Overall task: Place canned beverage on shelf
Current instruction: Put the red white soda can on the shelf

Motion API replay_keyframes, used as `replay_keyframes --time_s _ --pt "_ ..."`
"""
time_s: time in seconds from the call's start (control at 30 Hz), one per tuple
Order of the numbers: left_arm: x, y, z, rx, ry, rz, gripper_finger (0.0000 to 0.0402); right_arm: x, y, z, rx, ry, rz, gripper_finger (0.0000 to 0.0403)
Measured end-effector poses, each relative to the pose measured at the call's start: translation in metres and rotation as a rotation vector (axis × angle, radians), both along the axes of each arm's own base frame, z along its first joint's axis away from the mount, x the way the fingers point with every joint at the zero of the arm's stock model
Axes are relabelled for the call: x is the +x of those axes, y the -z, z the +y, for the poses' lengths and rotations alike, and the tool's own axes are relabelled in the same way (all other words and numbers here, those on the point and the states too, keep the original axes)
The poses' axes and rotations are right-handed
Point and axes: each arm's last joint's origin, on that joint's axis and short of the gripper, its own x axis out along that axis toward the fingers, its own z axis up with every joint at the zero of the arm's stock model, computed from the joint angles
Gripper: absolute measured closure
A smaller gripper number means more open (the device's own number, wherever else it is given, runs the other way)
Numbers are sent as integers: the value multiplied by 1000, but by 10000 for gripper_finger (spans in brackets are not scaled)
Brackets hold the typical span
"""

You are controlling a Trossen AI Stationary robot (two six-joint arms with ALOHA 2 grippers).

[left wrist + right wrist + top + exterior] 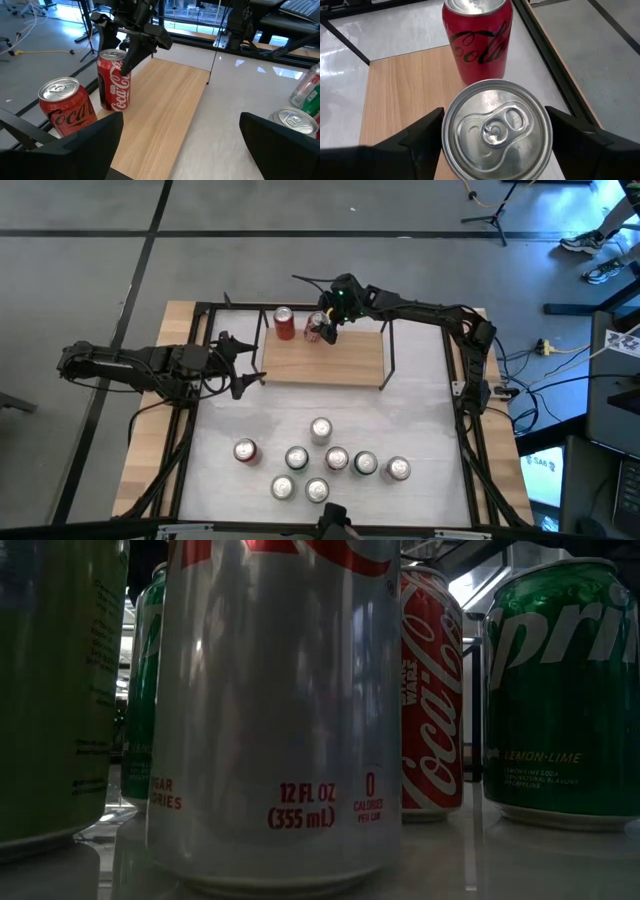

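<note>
The shelf is a light-wood board in a thin black wire frame at the table's far middle. A red cola can stands on its far left end. Right beside it is a second red cola can, upright, with my right gripper shut on it. Its base is at the board's surface; whether it rests there I cannot tell. My left gripper stands open just off the shelf's left end, with nothing between its fingers. My right gripper pinches the second cola can's upper side wall between its two fingers, one on each side just below the rim. The fingers slant down from the table's right and far side. The can stays upright.
Several more cans stand in a cluster on the white table near its front edge; the low view is filled by them, among them a silver can and a green one. Most of the shelf board to the right of the two red cans is bare.
</note>
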Motion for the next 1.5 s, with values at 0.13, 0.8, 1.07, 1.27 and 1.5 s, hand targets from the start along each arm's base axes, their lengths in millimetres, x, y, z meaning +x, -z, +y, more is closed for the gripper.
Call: replay_keyframes --time_s 0.13,0.8,1.07,1.27,1.5 --pt "0 0 0 0 0 0 13 0 0 0 -1 1 -1 100" --pt "0 0 -1 -11 28 1 13 0 1 0 -3 3 2 100" --pt "0 0 -1 -11 28 1 13 0 1 0 -3 3 1 99" --pt "0 0 -1 -11 28 1 13 1 2 0 -9 -2 2 64" --pt "0 0 -1 -11 28 1 13 1 4 0 -7 -1 7 7"
